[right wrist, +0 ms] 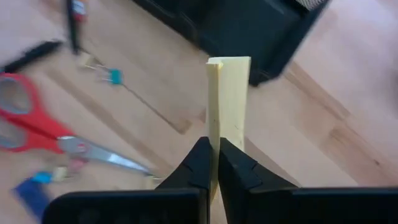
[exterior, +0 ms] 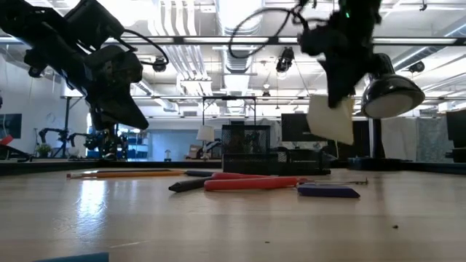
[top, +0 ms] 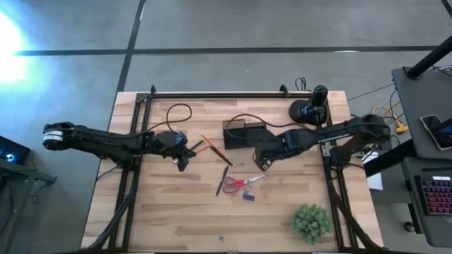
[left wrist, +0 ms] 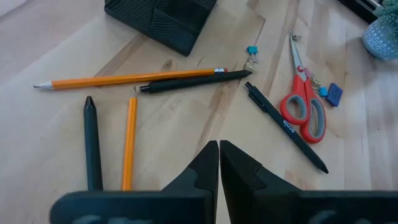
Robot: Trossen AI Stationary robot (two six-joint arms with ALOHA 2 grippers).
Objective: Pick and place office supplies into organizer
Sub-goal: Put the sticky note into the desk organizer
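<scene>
Clutter at table centre, seen from above: red-handled scissors lie with a black pen just beside them at 9 o'clock and a small blue piece near them at 6 o'clock. An orange pencil and a dark pen lie between the two arms. A tiny blue binder clip is seen near the pencil tips in the left wrist view. A green plant stands toward the table's 5 o'clock corner, well apart from the rest. A round black desk lamp sits at the far edge, at about 1 o'clock.

The yellow sticky-note pad is held edge-on, pinched by the right gripper at its lower edge; in the low view it hangs clear above the table, pale and slightly tilted.

The black organizer stands at 12 o'clock of centre, just beside the right gripper, dark and boxy, its compartments not resolved from above.

The left gripper is seen above the pencils, fingers pressed together and holding nothing. Open wood is left along the near edge and at the 7 o'clock corner.
</scene>
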